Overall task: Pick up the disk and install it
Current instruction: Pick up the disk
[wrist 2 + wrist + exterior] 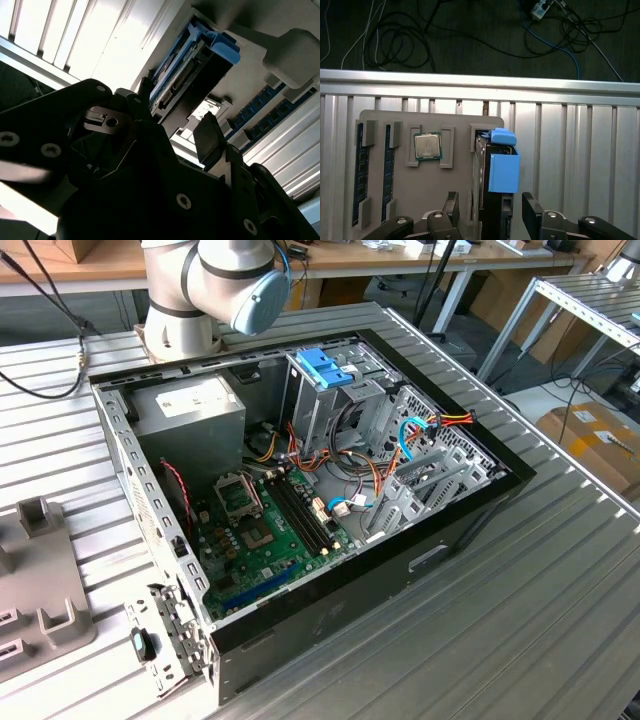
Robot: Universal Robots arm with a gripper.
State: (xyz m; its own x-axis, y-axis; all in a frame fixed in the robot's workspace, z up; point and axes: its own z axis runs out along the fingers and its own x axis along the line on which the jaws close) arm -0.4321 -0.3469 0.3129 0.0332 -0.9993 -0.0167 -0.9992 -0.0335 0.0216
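The disk [503,167] stands on edge in a slot of a grey parts tray [457,129]. It is a dark slab framed by a light-blue plastic carrier. In the second wrist view the disk [192,75] shows its connector edge and a blue rail. My gripper [491,209] is open and straddles the lower end of the disk. One finger [451,204] is on the tray side and the other finger [530,207] is on the far side, both with a small gap to the disk. The second wrist view shows the gripper [175,117] just short of the disk's end.
The tray also holds a processor chip [427,146] and two memory sticks [360,170]. In the exterior view the open computer case [470,510] lies on the ribbed metal table, with a blue-topped drive cage [325,365] and a grey power supply [190,410]. The arm's base [180,300] stands behind it.
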